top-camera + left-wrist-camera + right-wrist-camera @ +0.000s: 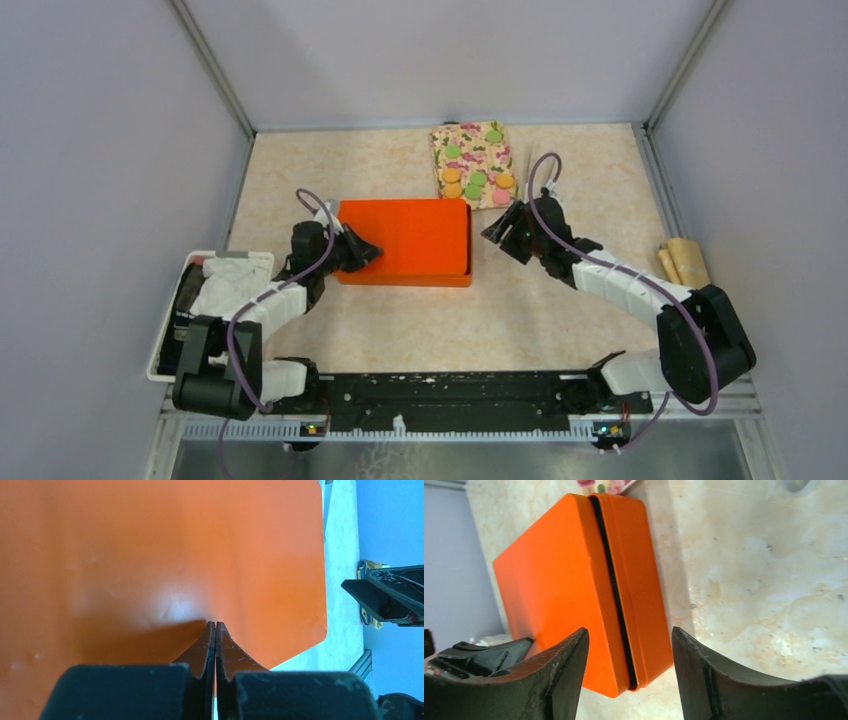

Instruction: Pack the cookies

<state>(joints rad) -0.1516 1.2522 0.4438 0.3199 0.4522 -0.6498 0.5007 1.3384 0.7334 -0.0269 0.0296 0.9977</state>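
Cookies (478, 172) just beyond right gripper (629, 632), fingers apart (left gripper (215, 626) pinched together over orange box (405, 240))

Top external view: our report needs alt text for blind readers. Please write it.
A closed orange box sits mid-table, the left gripper on its left end and the right gripper just off its right. Coloured cookies lie on a floral cloth behind.

Your work surface is a beige marbled tabletop (560, 300). A closed orange rectangular plastic box (405, 240) sits mid-table. Beyond the box and to its right, you have a floral-patterned square mat (470, 140) lying flat. Pale wooden rolls (685, 262) lie well right of the box. A white plastic bin (160, 350) stands near-left of it; you cannot tell whether it is on the table.
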